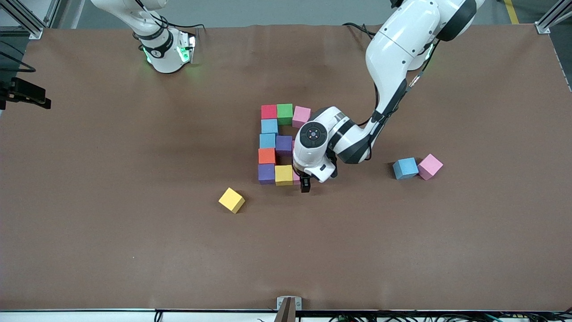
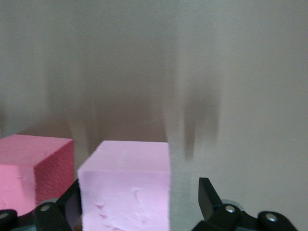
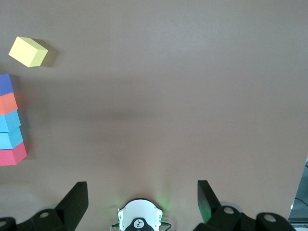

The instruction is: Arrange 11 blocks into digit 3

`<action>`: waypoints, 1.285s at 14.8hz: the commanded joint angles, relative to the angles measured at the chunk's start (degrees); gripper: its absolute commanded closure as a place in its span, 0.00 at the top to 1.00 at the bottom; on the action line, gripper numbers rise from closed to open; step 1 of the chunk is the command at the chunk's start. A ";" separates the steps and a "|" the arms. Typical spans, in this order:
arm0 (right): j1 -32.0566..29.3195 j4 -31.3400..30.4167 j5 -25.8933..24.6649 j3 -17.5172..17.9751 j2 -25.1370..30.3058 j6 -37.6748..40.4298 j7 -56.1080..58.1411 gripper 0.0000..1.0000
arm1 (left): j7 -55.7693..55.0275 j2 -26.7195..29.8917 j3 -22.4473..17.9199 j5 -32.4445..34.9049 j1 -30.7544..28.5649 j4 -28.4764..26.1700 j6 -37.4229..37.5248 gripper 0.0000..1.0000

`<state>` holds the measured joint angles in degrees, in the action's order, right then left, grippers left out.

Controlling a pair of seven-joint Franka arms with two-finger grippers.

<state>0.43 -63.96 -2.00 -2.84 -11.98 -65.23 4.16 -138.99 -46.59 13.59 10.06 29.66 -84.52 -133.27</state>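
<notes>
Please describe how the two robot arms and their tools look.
Both arms are glossy white with black joint bands and thin black cables. The left tool has black fingers; a dark round cap tops its wrist. The right arm shows green lights by its base; the right tool also has black fingers.

Lighting's even and soft from overhead, and the brown desk (image 1: pixel 134 223) shows no glare. My left wrist view is washed out and streaky, with the close pink block (image 2: pixel 126 185) soft. Blocks only throw short, faint shadows.
</notes>
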 commanded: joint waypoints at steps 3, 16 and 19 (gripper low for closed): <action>0.54 -1.17 1.03 -1.29 1.35 0.37 0.05 1.00 | 0.91 5.79 -0.05 1.55 -0.75 -3.27 1.09 1.00; -1.13 -21.56 2.53 -0.06 14.53 -11.67 0.76 1.00 | 42.43 25.05 0.48 0.76 -13.30 -14.53 15.05 1.00; -1.04 -21.99 2.44 -0.06 14.88 -11.84 0.76 1.00 | 62.02 28.03 0.48 0.67 -18.92 -16.29 15.41 1.00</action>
<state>-0.30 -83.32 0.01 -3.26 0.87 -75.81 4.54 -87.59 -21.92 13.52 10.20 14.01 -97.55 -118.13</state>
